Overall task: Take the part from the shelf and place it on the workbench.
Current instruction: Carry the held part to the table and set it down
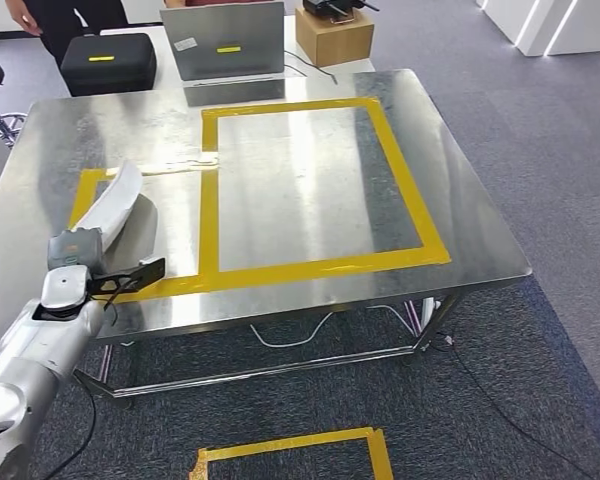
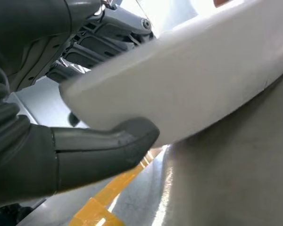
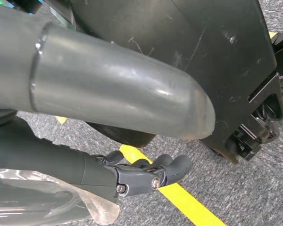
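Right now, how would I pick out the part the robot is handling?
Find the steel workbench with yellow tape outlines. At its near left corner, the left hand holds a long, curved white part over the smaller outline; nothing else there is white and curved.

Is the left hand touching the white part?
Touching. In the left wrist view the left hand's thumb presses against the edge of the white part, with darker fingers on its other side.

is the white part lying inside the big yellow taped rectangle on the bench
No: in the head view the white part is over the small taped box at the workbench's left, held by the left hand.
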You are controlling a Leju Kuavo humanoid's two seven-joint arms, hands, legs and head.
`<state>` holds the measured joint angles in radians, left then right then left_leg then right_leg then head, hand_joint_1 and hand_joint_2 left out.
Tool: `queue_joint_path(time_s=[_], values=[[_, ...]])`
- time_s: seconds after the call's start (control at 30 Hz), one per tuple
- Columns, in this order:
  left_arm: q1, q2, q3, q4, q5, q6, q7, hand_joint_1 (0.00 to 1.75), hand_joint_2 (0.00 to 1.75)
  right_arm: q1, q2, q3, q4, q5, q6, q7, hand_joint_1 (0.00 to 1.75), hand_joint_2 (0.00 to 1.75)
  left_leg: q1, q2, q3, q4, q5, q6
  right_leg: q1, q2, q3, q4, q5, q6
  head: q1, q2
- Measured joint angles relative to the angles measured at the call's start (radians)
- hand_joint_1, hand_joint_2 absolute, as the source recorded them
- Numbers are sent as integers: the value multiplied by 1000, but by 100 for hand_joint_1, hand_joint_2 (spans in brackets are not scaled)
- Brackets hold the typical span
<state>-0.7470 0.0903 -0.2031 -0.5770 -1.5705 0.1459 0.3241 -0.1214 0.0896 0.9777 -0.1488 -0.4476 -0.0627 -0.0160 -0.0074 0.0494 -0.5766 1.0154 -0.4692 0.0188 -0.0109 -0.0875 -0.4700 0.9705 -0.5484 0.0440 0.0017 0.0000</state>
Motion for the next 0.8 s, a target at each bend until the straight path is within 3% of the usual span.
queue_joint_path(time_s=[0.03,0.4,0.8], values=[[0,0,-1,1,0,5,-5,0,0,0,0,0,0,-1,0,0,0,0,0,0,0,0,0,0,0,0,0,0,0,0,0,0],[3,-12,12,2,0,91,-147,0,0,1,0,22,3,-29,-2,-4,0,0,0,0,0,0,0,0,0,0,0,0,0,0,0,0],[38,-68,102,-111,9,138,-302,0,0,1,0,59,6,-68,-8,-7,0,0,0,0,0,0,0,0,0,0,0,0,0,0,0,0]])
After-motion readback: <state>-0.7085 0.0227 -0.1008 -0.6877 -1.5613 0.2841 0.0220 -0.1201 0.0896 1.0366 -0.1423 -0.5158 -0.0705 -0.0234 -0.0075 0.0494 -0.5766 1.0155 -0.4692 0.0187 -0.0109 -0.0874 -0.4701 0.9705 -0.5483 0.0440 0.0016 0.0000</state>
